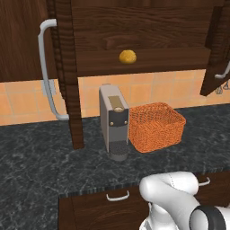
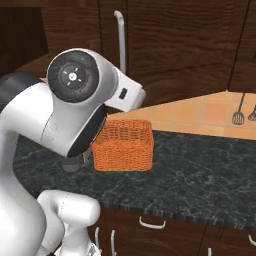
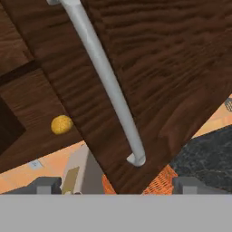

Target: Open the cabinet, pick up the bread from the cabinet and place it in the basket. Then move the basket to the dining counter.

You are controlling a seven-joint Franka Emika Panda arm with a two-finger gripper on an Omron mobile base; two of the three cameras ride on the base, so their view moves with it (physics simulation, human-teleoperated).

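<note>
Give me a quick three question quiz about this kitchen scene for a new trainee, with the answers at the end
1. True or false: the bread already lies in the basket.
2. Multiple choice: what stands right beside the basket on the black counter? A) a toaster B) a coffee machine C) a kettle
3. Fill in: in the hand view, the tool has its jaws ____ in front of the cabinet door's silver handle.

Key:
1. False. The bread sits on the shelf of the open cabinet, above the basket.
2. B, the coffee machine.
3. Open, gripping nothing.
</note>
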